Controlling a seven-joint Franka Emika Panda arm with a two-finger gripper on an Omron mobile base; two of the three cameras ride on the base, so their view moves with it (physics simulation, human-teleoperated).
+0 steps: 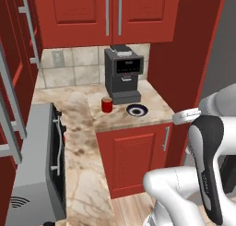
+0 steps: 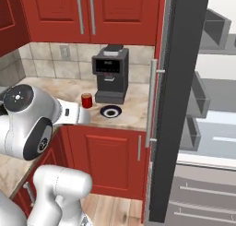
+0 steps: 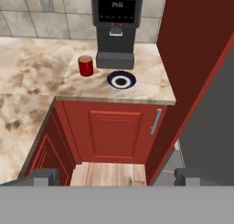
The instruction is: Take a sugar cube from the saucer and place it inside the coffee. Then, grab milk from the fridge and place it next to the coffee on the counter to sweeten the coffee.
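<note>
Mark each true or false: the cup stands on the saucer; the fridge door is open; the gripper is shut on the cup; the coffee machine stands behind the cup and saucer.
1. The cup stands on the saucer. False: it stands on the counter beside the saucer, apart from it.
2. The fridge door is open. True.
3. The gripper is shut on the cup. False: it is open and well short of the counter.
4. The coffee machine stands behind the cup and saucer. True.

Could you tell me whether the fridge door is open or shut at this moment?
Open: the right base view shows the fridge with its dark door swung out edge-on, leaving the grey shelves and door bins exposed.
</note>
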